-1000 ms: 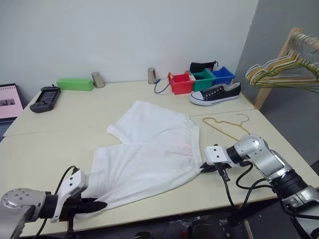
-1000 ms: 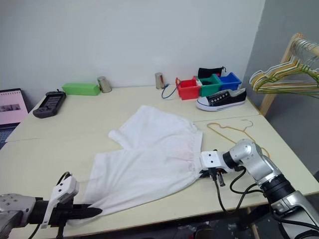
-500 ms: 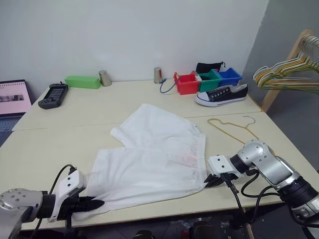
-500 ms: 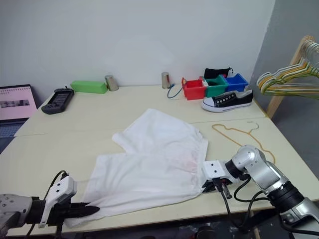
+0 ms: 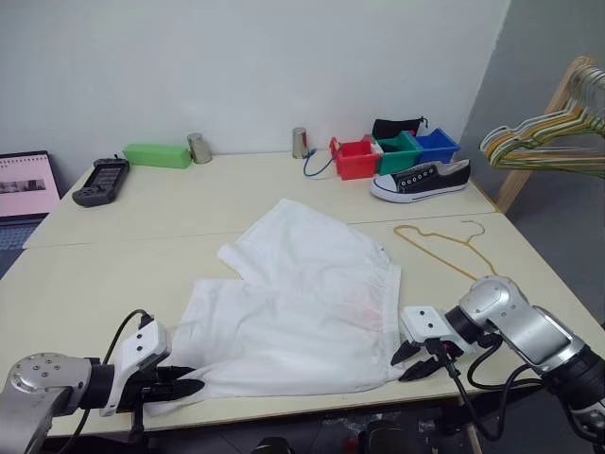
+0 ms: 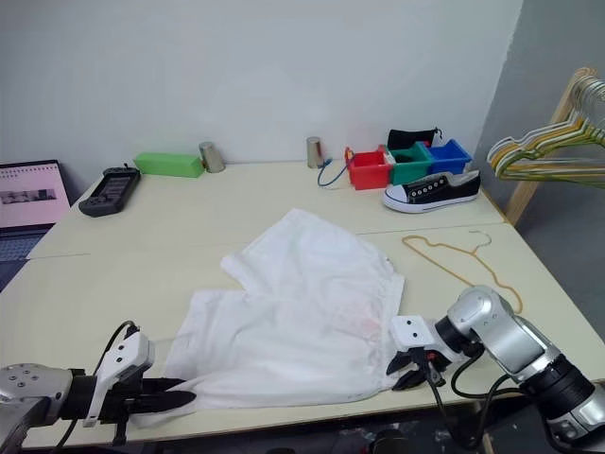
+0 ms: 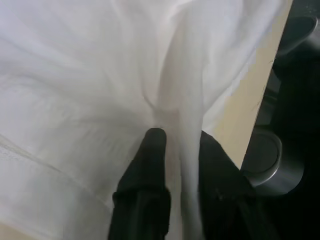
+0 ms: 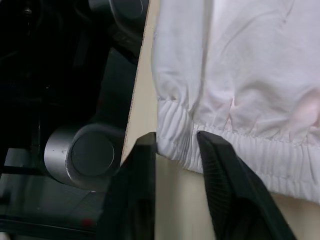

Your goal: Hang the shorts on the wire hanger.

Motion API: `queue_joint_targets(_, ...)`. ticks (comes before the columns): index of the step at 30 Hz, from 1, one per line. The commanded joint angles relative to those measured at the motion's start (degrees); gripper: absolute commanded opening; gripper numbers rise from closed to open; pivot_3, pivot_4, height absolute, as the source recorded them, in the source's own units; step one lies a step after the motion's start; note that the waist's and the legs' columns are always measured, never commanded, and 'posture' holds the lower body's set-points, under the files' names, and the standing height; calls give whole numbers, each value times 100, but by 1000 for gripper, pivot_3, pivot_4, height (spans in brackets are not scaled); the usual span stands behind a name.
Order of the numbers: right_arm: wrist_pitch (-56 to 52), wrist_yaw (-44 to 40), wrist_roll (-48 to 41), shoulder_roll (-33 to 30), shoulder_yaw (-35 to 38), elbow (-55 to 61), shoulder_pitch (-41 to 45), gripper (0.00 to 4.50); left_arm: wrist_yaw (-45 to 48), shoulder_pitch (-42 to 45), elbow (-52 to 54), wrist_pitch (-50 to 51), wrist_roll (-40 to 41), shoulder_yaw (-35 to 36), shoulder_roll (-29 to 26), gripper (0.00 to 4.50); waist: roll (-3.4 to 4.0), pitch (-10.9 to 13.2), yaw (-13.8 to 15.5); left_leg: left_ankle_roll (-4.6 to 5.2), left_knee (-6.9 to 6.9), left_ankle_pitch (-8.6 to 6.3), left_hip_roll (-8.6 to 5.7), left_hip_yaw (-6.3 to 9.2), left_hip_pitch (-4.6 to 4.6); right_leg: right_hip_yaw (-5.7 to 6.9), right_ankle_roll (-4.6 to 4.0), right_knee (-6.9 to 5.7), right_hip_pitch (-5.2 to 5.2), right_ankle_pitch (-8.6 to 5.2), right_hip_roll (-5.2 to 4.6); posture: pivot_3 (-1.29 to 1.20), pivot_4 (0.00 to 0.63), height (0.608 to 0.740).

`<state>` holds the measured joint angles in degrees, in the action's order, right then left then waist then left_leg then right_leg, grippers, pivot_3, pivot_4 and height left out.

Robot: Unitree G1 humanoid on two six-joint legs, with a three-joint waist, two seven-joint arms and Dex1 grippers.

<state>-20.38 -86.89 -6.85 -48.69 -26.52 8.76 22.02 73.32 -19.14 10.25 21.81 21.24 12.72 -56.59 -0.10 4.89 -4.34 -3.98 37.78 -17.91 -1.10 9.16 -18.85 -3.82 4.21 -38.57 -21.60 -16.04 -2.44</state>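
From the left eye view, the shorts [image 5: 302,293] are being seen spread flat on the pale worktop [image 5: 142,227], near its front edge. The wire hanger [image 5: 440,241] is lying on the worktop just beyond the shorts' waistband, apart from the fabric. The left end effector [image 5: 180,386] is being held at the shorts' front leg hem, and the right end effector [image 5: 416,359] at the waistband's front corner, its black fingers seen spread apart. A sneaker [image 5: 421,178] and coloured bins [image 5: 392,151] are being seen at the far edge.

In the left wrist view, a fold of the shorts [image 7: 125,75] is being seen lying between the two fingers [image 7: 150,160], which are parted and no longer clamped.

In the right wrist view, the gathered waistband [image 8: 175,135] is being framed between the parted fingers [image 8: 142,170], released rather than gripped.
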Motion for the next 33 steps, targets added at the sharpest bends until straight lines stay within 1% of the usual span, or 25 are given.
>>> queue_joint_targets(1,-322,-208,-405,-182,374,337,223,2321,126,193,254,104,189,173,-223,1676,-1,3,-2,0,0,0,0,0,-1,0,0,0,0,0,0,-71,21,740)
queue_joint_targets(5,-1067,-218,-1026,-380,779,689,416,3257,281,368,809,480,611,412,-456,2537,-1,18,-11,0,-1,0,1,0,-5,0,0,3,-5,0,0,-91,24,740)
queue_joint_targets(7,-1544,-125,-1405,-451,1049,805,545,3727,303,608,1190,819,1007,502,-553,2946,-3,26,-26,-1,-2,0,2,0,-6,2,1,5,-4,0,0,-106,26,740)
queue_joint_targets(9,-1938,21,-1674,-452,1255,785,660,4106,226,918,1441,1122,1331,472,-568,3318,-9,44,-35,-1,-3,0,3,0,-6,3,1,7,-4,0,0,-109,26,740)
queue_joint_targets(10,-2144,193,-1753,-385,1380,649,766,4353,83,1209,1546,1235,1435,356,-504,3533,-9,48,-46,-1,-3,0,3,0,-6,3,1,8,-3,0,0,-128,27,740)
queue_joint_targets(11,-2401,449,-1791,-271,1513,381,931,4497,-217,1656,1630,1345,1506,170,-306,3712,-7,49,-57,-1,-3,0,3,-1,-6,3,1,9,-3,0,0,-128,27,740)
queue_joint_targets(12,-2429,1041,-1596,-38,1752,-379,1194,4500,-840,2470,1720,1540,1527,-229,255,3961,-12,56,-63,-1,-3,0,3,-3,-5,3,2,9,-2,0,0,-153,26,740)
queue_joint_targets(14,-2293,1901,-1219,230,2004,-1472,1539,4500,-1679,3507,1821,1872,1505,-779,1044,3961,-12,63,-58,1,2,1,1,3,0,8,20,24,21,12,1,-162,27,740)
queue_joint_targets(15,-2186,2181,-1024,262,2029,-1927,1667,4500,-1887,3797,1862,1951,1414,-1018,1315,3961,-21,67,-46,1,9,2,-2,9,1,10,28,38,31,25,1,-166,28,740)
queue_joint_targets(16,-2037,2322,-867,248,2011,-2291,1763,4500,-2035,3970,1885,1978,1271,-1221,1508,3961,-31,67,-58,14,12,12,-6,15,-5,13,30,70,42,61,1,-182,27,740)
queue_joint_targets(17,-1648,2510,-572,179,1939,-2811,1863,4500,-2218,4146,1895,2004,1168,-1461,1769,3961,-30,63,-97,17,11,19,-7,11,-15,6,36,92,40,82,1,-182,27,740)
queue_joint_targets(19,-1047,2844,-149,90,1866,-3791,2103,4500,-2559,4359,1817,1992,1021,-1826,2207,3961,-23,59,-163,9,9,24,-13,-9,-15,-21,5,114,42,106,-4,-198,27,740)
queue_joint_targets(21,-648,2999,108,57,1845,-4655,2355,4500,-2691,4399,1694,1836,810,-2147,2465,3961,-18,59,-254,9,2,24,-15,-23,-32,-28,3,145,29,107,-9,-213,27,740)
queue_joint_targets(23,-234,2996,362,7,1783,-5498,2548,4500,-2736,4428,1536,1701,641,-2439,2705,3961,-3,49,-400,0,6,29,-15,-30,-72,-31,3,150,-4,109,-13,-220,29,740)
queue_joint_targets(26,221,2940,634,43,1705,-6335,2724,4500,-2746,4466,1342,1536,458,-2644,2885,3961,3,46,-584,-17,7,38,-18,-55,-110,-37,1,152,-41,109,-28,-229,28,740)
queue_joint_targets(31,552,2882,871,240,1733,-7266,3016,4500,-2763,4522,1011,1319,274,-2764,3089,3961,8,43,-832,-14,7,37,-20,-118,-107,-38,4,158,-44,109,-56,-225,29,740)
queue_joint_targets(33,647,2959,991,316,1729,-7520,3108,4500,-2789,4546,833,1218,151,-2796,3125,3961,13,39,-870,5,9,26,-24,-141,-101,-44,15,157,-38,113,-66,-215,30,740)
